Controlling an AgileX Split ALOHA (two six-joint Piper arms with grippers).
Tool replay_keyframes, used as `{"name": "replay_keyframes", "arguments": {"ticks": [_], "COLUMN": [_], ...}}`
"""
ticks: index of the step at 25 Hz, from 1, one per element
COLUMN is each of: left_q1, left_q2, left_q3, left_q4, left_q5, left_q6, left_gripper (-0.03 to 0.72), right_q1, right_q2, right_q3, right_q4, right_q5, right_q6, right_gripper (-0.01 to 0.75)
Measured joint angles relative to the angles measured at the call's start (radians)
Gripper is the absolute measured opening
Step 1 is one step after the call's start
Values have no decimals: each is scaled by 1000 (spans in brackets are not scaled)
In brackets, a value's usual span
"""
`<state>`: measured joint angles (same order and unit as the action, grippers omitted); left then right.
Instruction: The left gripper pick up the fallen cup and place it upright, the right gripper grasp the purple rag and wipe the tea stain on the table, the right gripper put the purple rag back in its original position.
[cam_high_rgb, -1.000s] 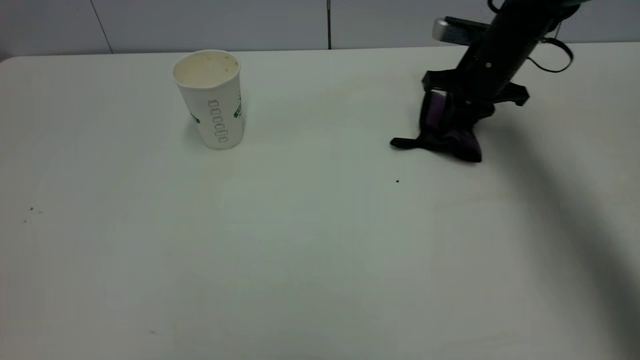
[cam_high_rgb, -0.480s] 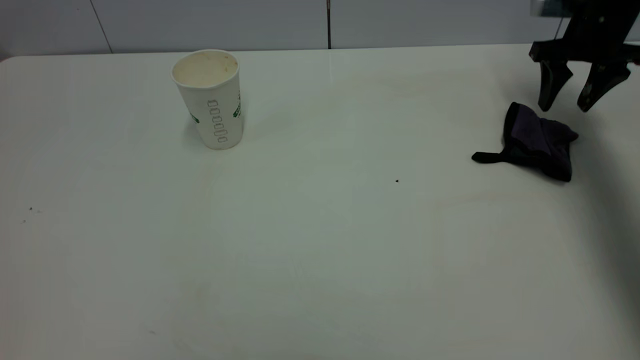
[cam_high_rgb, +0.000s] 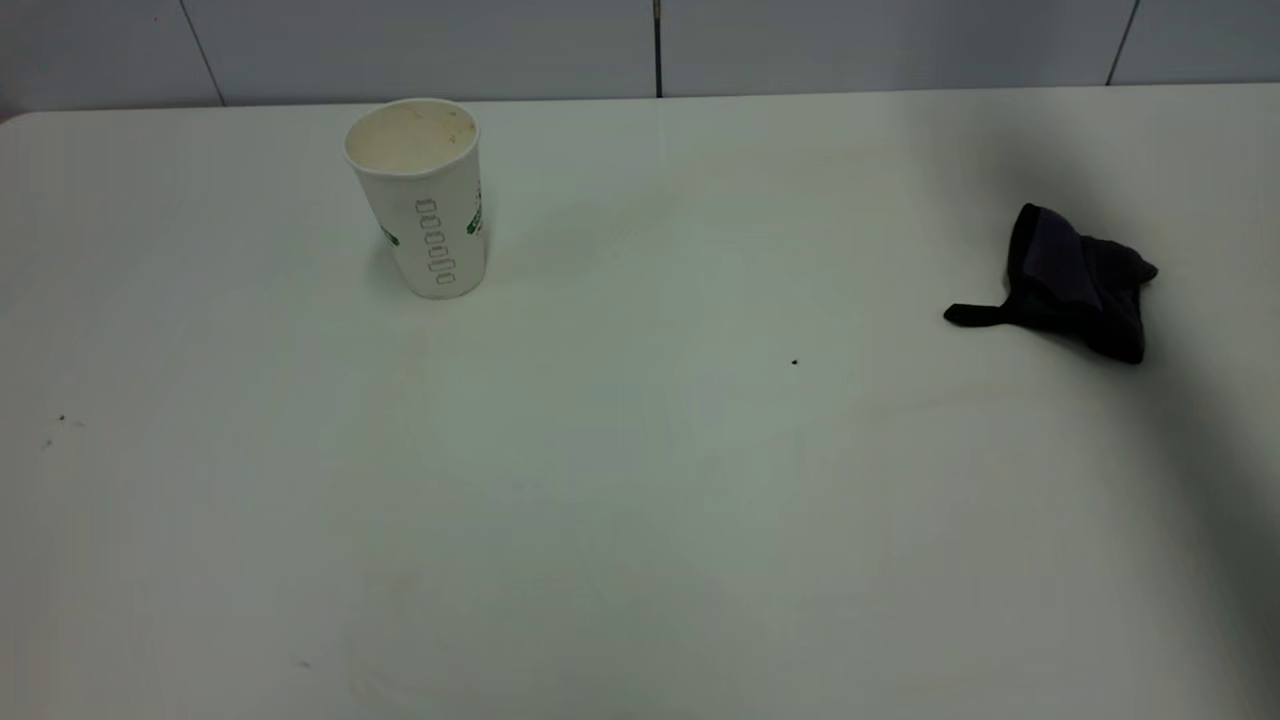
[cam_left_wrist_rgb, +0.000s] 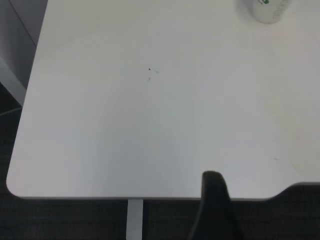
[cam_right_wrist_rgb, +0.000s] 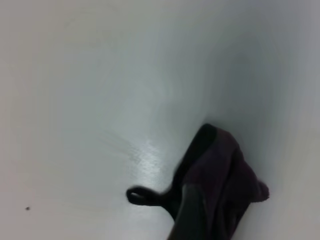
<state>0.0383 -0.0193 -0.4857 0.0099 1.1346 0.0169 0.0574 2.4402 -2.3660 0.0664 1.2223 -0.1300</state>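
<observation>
Purple rag (cam_high_rgb: 1075, 280) lies alone — end effector gone.

Behind the tabletop you see a pale grey panelled wall (cam_high_rgb: 420, 45) with dark vertical seams (cam_high_rgb: 657, 48). From the left wrist view, a dark floor (cam_left_wrist_rgb: 70, 220) and a white support leg (cam_left_wrist_rgb: 134, 220) show below.
</observation>
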Motion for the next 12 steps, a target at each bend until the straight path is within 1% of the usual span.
{"name": "replay_keyframes", "arguments": {"ticks": [4,12], "left_q1": [0,0], "left_q2": [0,0], "left_q3": [0,0], "left_q4": [0,0], "left_q5": [0,0], "left_q6": [1,0], "left_gripper": [556,556], "right_q1": [37,57], "right_q2": [-221,-790], "right_q3": [130,571], "right_q4": [4,4], "right_q5": [4,18], "right_q6": [-17,5], "right_gripper": [726,726]}}
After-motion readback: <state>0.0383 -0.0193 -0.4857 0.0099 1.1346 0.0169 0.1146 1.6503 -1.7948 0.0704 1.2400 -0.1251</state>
